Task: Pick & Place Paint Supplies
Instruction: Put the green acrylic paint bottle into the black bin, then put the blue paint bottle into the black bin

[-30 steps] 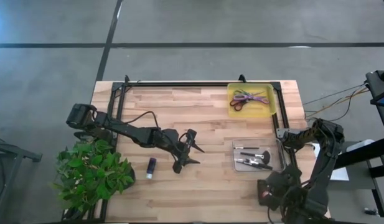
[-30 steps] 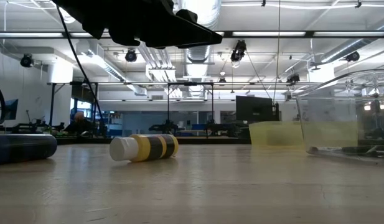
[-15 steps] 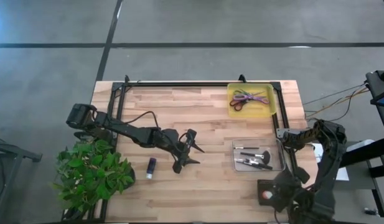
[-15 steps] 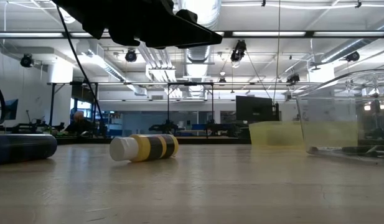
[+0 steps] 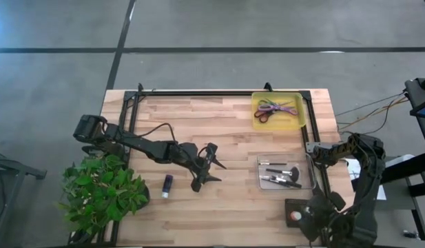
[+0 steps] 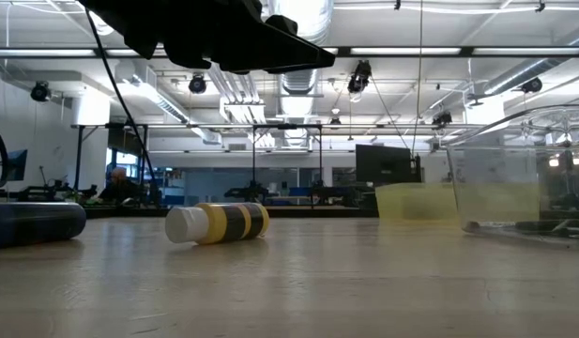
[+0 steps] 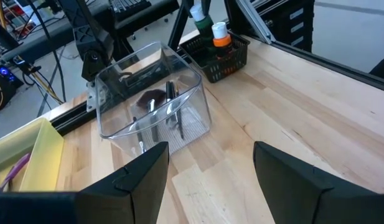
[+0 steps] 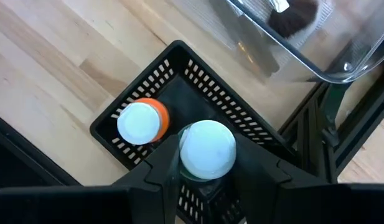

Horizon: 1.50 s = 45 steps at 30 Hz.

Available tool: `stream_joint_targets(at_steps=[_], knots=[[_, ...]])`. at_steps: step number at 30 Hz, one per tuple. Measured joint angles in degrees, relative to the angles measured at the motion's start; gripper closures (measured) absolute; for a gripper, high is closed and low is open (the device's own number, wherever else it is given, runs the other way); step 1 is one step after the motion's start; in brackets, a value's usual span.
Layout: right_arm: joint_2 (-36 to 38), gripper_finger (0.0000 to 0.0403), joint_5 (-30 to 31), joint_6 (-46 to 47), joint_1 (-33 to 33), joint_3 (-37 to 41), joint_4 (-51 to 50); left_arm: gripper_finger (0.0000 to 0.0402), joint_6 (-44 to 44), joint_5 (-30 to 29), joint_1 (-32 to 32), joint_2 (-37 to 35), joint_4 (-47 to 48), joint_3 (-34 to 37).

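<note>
While right gripper (image 8: 207, 180) clenches white-capped bottle (image 8: 207, 149) over black basket (image 8: 148, 87) at lower right, left gripper (image 5: 213, 167) gapes empty mid-frame; purple tube (image 5: 167, 185) beside plant (image 5: 102, 193).

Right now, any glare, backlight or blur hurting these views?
Low view: ceiling lights backlight the left arm into a black silhouette; yellow bottle stays readable. Left wrist view: clear bin shows mild reflections, brushes still visible. Right wrist view: white cap is soft and washed out. High view: even light.
</note>
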<state>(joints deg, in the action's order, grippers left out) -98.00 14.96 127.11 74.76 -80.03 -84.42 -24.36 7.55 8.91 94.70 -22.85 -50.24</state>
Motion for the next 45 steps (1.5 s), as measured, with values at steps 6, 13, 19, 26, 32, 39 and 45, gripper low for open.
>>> stream_joint_targets(at_steps=[6, 13, 19, 26, 32, 39, 45], knots=[[-1.3, 0.0289, 0.0, 0.4, 0.0, 0.0, 0.7, 0.0162, 0.0, 0.0, 0.0, 0.0, 0.0, 0.0], [-5.0, 0.0289, -0.3, 0.4, 0.1, -0.3, 1.9, 0.0162, 0.0, 0.0, 0.0, 0.0, 0.1, 0.0], [-5.5, 0.0289, -0.3, 0.4, 0.3, -0.3, 4.0, 0.0162, 0.4, 0.0, 0.0, 0.0, 0.1, 0.0], [-6.1, 0.0289, -0.5, -1.1, 0.4, -0.3, 4.3, 0.0162, 0.4, 0.0, 0.0, 0.0, 0.0, 0.0], [-6.2, 0.0289, -0.4, -3.7, 0.4, -0.3, 5.3, 0.0162, 0.4, 0.0, 0.0, 0.0, 0.1, 0.0], [-6.2, 0.0210, -0.4, -4.4, 0.4, -0.3, 5.6, 0.0162, 0.4, 0.0, 0.0, 0.0, 0.3, 0.0], [-6.2, 0.0191, -0.4, -5.4, 0.4, -0.6, 5.5, 0.0162, 0.2, 0.0, 0.0, 0.0, 0.4, 0.0]])
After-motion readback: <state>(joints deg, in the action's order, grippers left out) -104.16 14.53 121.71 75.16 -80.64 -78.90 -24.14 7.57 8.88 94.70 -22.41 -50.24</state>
